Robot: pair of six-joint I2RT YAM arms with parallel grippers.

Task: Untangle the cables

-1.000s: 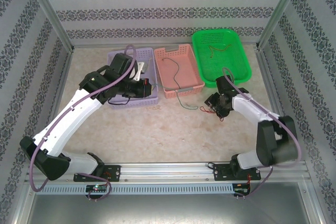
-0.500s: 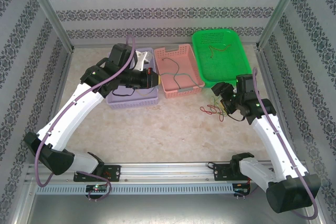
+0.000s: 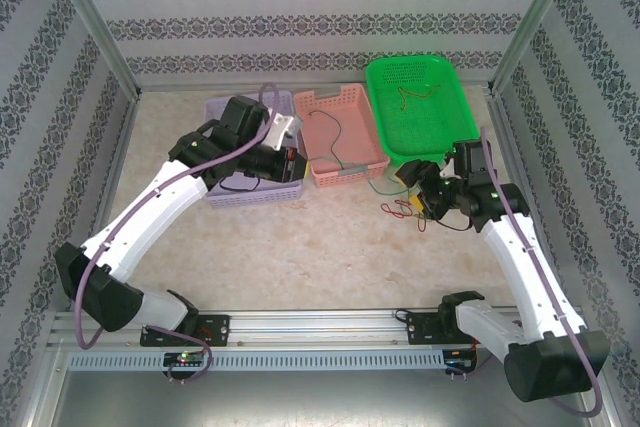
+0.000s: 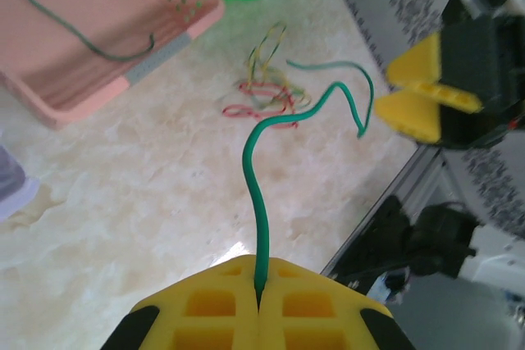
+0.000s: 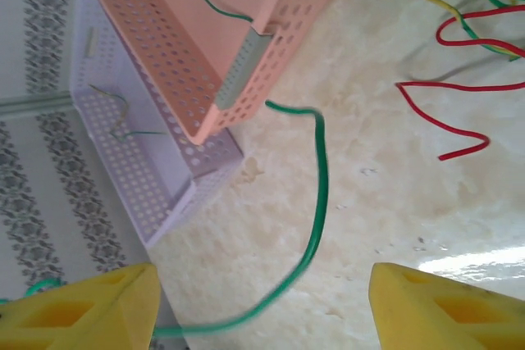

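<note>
1. Pressed together: left tool [image 4: 258, 288], pinching one end of a green cable [image 4: 256, 194].
2. Curving up and away from that tool, free end in the air beside the right tool [image 5: 262, 305].
3. Spread wide: right tool, gripping nothing, with the green cable arcing across the gap between its fingers.
4. Loose on the tabletop [image 4: 123, 202] near the right tool, untouched: a tangle of red, yellow and green cables [image 4: 264, 92].
5. Inside the pink basket [image 4: 184, 6]: a dark cable [image 4: 115, 58].

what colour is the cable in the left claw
Green cable, best in the left wrist view.
</note>
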